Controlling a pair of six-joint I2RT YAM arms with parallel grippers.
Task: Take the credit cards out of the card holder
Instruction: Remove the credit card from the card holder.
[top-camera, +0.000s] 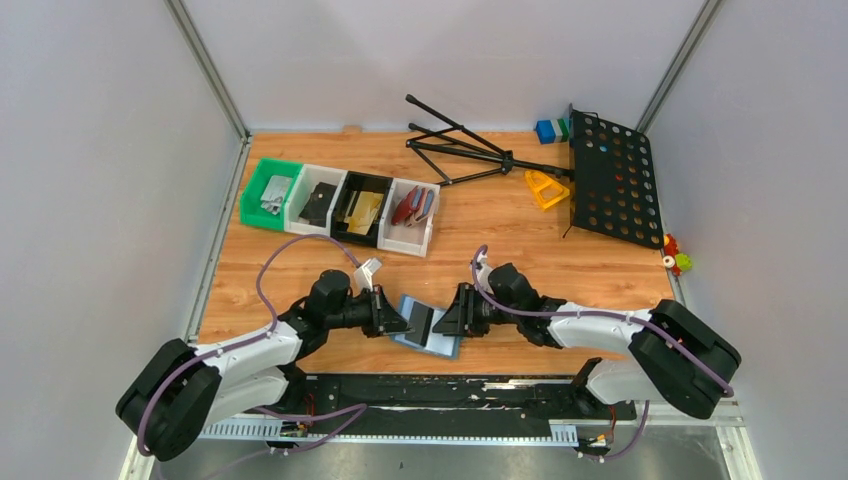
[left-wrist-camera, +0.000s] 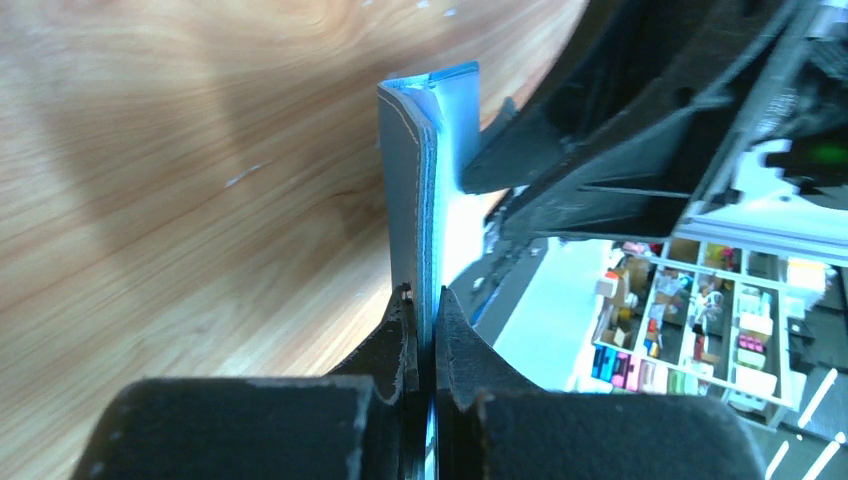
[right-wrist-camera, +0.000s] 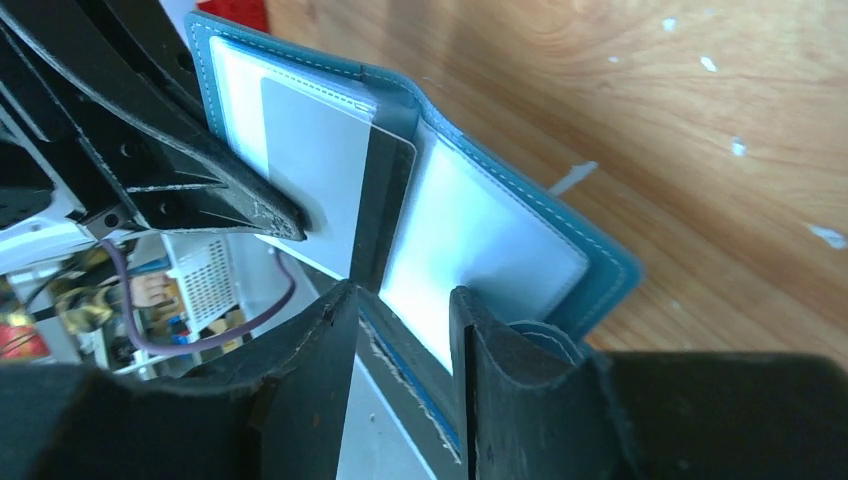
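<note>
The slate-blue card holder (top-camera: 430, 331) lies open near the table's front edge, between my two grippers. My left gripper (top-camera: 402, 322) is shut on the edge of one half (left-wrist-camera: 405, 200) and holds that half upright; its jaws (left-wrist-camera: 425, 312) pinch the flap. In the right wrist view the light blue inside (right-wrist-camera: 480, 235) shows, with a grey credit card (right-wrist-camera: 310, 175) in the left pocket next to the spine. My right gripper (right-wrist-camera: 400, 312) is open, its fingers either side of the spine's near end, holding nothing. It also shows in the top view (top-camera: 447, 320).
A row of bins, green (top-camera: 268, 193), white (top-camera: 318, 200), black (top-camera: 362, 207) and white (top-camera: 410, 215), stands at the back left. A black folded music stand (top-camera: 610, 178) with its tripod (top-camera: 460, 150) lies at the back right, by a yellow piece (top-camera: 545, 188). Small toys (top-camera: 677, 258) sit at the right edge.
</note>
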